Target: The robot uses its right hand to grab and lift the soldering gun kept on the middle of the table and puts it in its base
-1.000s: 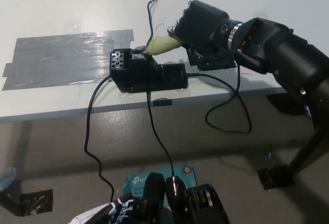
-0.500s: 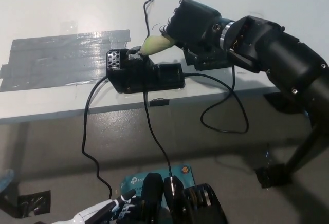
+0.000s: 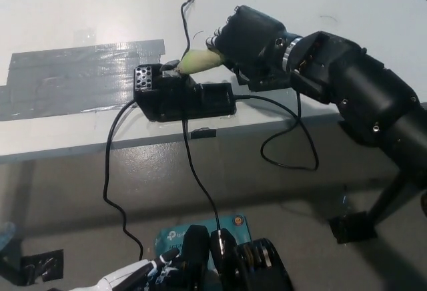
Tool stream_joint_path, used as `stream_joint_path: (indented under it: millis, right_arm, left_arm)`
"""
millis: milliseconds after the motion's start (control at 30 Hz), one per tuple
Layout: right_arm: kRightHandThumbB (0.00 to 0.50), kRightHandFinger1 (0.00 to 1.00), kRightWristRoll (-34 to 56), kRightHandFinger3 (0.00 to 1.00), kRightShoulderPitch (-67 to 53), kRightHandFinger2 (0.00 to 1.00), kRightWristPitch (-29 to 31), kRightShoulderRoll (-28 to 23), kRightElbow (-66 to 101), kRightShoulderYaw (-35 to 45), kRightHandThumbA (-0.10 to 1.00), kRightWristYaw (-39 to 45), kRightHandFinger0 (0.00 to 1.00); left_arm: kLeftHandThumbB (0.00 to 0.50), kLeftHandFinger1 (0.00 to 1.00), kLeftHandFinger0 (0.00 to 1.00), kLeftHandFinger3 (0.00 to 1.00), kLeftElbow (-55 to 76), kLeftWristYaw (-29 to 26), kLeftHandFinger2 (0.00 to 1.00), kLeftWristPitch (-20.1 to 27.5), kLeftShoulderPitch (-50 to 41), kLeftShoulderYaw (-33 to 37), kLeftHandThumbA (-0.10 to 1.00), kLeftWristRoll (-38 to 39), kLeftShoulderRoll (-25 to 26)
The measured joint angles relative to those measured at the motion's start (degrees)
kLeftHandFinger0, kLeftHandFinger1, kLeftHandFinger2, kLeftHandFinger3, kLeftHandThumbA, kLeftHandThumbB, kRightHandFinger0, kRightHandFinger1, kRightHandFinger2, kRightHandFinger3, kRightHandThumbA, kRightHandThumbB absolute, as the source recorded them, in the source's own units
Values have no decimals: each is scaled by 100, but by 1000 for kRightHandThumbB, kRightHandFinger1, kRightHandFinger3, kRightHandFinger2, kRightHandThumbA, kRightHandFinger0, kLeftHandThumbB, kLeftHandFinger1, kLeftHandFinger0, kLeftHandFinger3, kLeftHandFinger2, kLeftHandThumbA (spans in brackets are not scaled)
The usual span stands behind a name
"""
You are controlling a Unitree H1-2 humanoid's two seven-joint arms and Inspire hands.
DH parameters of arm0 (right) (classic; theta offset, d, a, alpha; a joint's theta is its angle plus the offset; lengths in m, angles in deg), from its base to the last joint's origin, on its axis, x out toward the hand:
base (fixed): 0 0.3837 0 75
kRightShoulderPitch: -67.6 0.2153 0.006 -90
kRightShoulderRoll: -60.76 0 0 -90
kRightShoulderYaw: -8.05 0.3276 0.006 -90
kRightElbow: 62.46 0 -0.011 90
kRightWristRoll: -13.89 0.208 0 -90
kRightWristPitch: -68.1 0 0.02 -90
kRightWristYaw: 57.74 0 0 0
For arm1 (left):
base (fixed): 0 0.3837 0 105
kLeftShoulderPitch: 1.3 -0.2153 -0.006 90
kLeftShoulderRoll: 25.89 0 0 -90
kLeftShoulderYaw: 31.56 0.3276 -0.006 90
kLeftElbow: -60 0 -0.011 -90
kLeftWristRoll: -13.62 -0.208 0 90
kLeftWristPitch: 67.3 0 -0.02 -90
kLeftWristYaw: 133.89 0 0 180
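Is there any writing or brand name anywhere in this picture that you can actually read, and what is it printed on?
Only one thing bears print: the teal box on the floor at the bottom of the head view. Its white lettering is partly hidden, but the brand name tp-link can be read.
No readable text on the black base, the grey tape or the white table.

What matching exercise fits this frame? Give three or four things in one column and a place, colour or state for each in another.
Things:
1. soldering gun
2. base
3. tape
4. right hand

Descriptions:
A. grey, stuck flat on the table's left part
B. black box near the table's front edge
C. pale yellow-green, tip at the box
D. black, shut on the handle

Pairs: 1-C, 2-B, 3-A, 4-D

The left hand rests at the bottom edge.
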Motion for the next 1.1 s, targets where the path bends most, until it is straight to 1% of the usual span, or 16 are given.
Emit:
stream_joint_path:
  millis: [33,67,100,133,167,200,233,267,300,333,367,400,500,700,833,1100]
  right_arm:
    - [119,195,21,1000,0,618,-9,26,-46,38,-100,26,4]
    - [91,214,36,1000,0,625,-22,46,-67,64,-100,60,25]
    - [78,187,51,1000,1,564,-49,77,-103,96,-100,98,4]
    - [147,610,64,1000,5,959,-65,103,-166,118,65,109,407]
    - [147,797,71,1000,6,998,-71,123,-215,123,110,108,643]
    - [151,806,45,1000,6,992,-68,125,-246,73,113,88,664]
    - [335,1000,26,1000,7,1000,-68,123,-259,47,499,67,1000]
    - [474,1000,-33,1000,10,1000,-89,112,-236,-18,602,43,1000]
    - [496,1000,-110,1000,16,1000,-117,94,-191,-105,626,33,1000]
    - [500,1000,-184,1000,18,1000,-153,76,-148,-187,643,29,1000]
    - [500,1000,-276,1000,22,1000,-219,59,-85,-257,734,33,1000]
    - [500,1000,-351,1000,32,1000,-268,49,-39,-323,773,49,1000]
    - [500,1000,-571,1000,83,1000,-421,45,23,-518,779,94,1000]
    - [500,1000,-788,1000,95,1000,-580,222,246,-657,745,126,1000]
    - [500,1000,-863,1000,94,1000,-627,283,393,-658,762,152,1000]
    - [500,1000,-856,1000,-25,1000,-799,290,1023,-494,775,551,1000]
  left_arm:
    - [490,1000,1000,1000,0,0,927,0,0,0,1000,0,0]
    - [498,1000,1000,1000,0,0,919,0,0,0,1000,0,0]
    - [500,1000,1000,1000,0,0,915,0,0,0,1000,0,0]
    - [483,1000,1000,1000,0,0,897,0,1,0,1000,1,0]
    - [480,1000,1000,1000,0,0,899,0,3,0,1000,1,-1]
    - [480,1000,1000,1000,0,0,900,0,4,0,1000,1,0]
    - [480,1000,1000,1000,0,0,899,0,4,1,1000,1,0]
    - [476,1000,1000,1000,0,0,887,0,5,1,1000,1,0]
    - [475,1000,1000,1000,-1,1,887,0,5,0,1000,1,0]
    - [476,1000,1000,1000,-1,1,887,0,6,0,1000,1,0]
    - [473,1000,1000,1000,-1,0,913,0,5,1,1000,1,0]
    - [477,1000,1000,1000,0,0,892,0,5,1,1000,0,0]
    - [459,1000,1000,1000,0,-2,892,0,3,0,1000,1,1]
    - [480,1000,1000,1000,0,-2,908,0,-3,-3,1000,3,2]
    - [457,1000,1000,1000,0,-2,878,0,-31,-7,1000,3,12]
    - [483,1000,1000,1000,-15,0,839,0,-44,-35,1000,10,17]
